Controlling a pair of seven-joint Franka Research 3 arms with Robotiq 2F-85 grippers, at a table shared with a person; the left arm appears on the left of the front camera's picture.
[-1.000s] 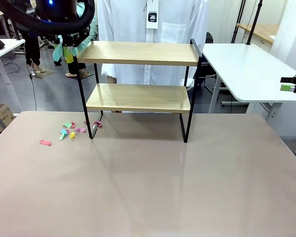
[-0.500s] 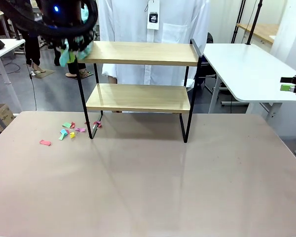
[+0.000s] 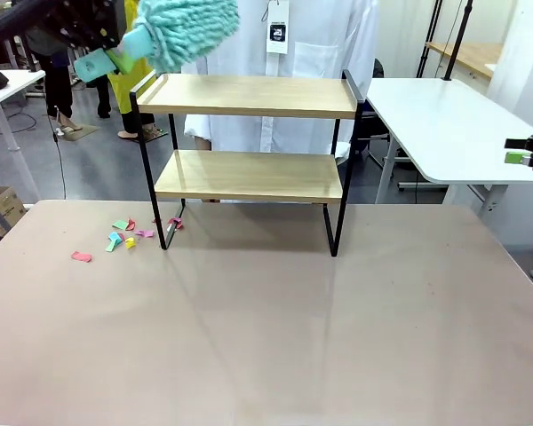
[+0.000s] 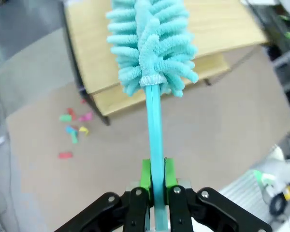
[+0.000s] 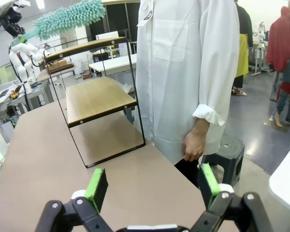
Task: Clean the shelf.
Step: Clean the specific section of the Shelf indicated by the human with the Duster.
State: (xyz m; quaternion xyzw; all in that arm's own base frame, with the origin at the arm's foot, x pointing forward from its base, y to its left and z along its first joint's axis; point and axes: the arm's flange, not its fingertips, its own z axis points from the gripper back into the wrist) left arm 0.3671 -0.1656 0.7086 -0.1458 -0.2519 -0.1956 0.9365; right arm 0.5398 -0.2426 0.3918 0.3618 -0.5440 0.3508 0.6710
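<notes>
Nearest, the table (image 3: 266,346) looks as it did a second ago. The coloured scraps (image 3: 124,236) lie in the same loose cluster at left of centre, just beside the shelf's left foot. The shelf (image 3: 249,174) has not shifted. It stands on the far half of the table, centre frame, and both boards look bare from the front.

The change is at upper left. A second ago the duster (image 3: 183,27) hung bunched and low under the left arm, beside the top board's left end. Now it has swung up and its fluffy head points right, above that end's rail and apart from the wood. I judge this a lift between strokes, or a re-aim for another pass. With scraps on the table and none seen on the boards, the sweeping seems well along.

In the left wrist view the left gripper (image 4: 157,176) sits at bottom centre. Its jaws are nearly closed, with the green pads (image 4: 145,173) pinching the duster's thin handle from both sides. The head rises to top centre, over the shelf's corner.

The right gripper (image 5: 152,186) is spread wide at the bottom of its own view, holding nothing and touching nothing. Beyond the shelf a person (image 3: 275,53) stands, one hand (image 5: 194,145) hanging idle.
</notes>
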